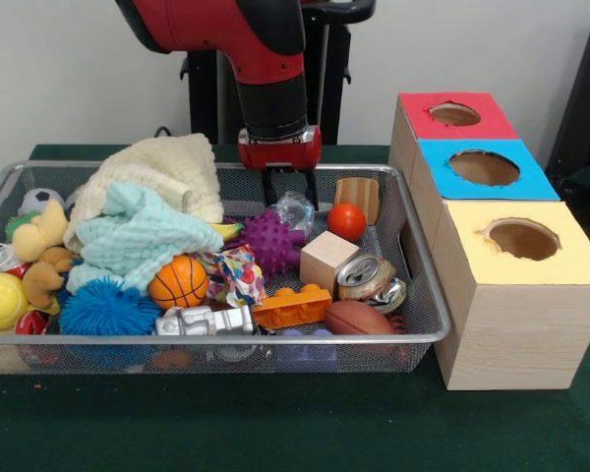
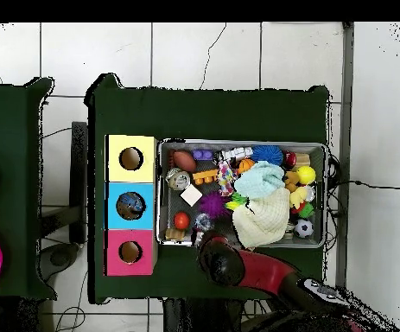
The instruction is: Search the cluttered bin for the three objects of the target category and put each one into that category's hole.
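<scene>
The wire-mesh bin [image 1: 226, 337] is full of toys and cloths; it also shows in the overhead view [image 2: 242, 143]. My gripper [image 1: 291, 202] hangs open and empty over the bin's far middle. Its tips are just above a crinkled clear wrapper [image 1: 297, 216], between a purple spiky ball [image 1: 270, 241] and a small red ball [image 1: 346, 221]. The round hole [image 1: 484, 167] in the blue-topped box is to the right, beside the bin. In the overhead view this hole [image 2: 130, 206] has something dark inside. There my arm [image 2: 225, 264] hides the gripper.
The bin also holds a wooden cube [image 1: 326, 261], a crushed can [image 1: 364, 275], a brown football [image 1: 359, 317], an orange brick [image 1: 290, 307], a basketball [image 1: 179, 282], a blue spiky ball [image 1: 106, 310] and cloths [image 1: 157, 197]. The red-topped [image 1: 455, 115] and yellow-topped [image 1: 523, 239] boxes flank the blue one.
</scene>
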`<state>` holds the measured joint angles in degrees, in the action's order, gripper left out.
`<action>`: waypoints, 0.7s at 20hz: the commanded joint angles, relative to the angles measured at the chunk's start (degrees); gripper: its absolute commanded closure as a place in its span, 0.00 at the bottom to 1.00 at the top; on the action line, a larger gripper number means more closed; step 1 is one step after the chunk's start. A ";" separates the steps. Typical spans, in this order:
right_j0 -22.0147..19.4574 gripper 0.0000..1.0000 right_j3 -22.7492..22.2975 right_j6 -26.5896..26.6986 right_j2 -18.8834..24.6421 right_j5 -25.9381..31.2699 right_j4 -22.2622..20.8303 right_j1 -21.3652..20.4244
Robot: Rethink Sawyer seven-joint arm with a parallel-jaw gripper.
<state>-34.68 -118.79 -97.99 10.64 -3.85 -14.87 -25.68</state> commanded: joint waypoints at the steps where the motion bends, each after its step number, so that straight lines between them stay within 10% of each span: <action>1: 1.54 0.00 9.80 -4.06 -0.65 -4.23 -3.48 -0.27; 2: 1.77 0.00 10.15 -3.84 -0.84 -4.12 -3.88 -0.33; 3: 1.68 1.00 10.79 -3.85 -0.54 -3.78 -4.82 -0.32; 14: 2.58 1.00 11.26 -5.13 -0.88 -2.56 -5.16 -1.64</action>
<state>-33.03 -116.21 -97.99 9.87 -3.84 -18.76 -25.78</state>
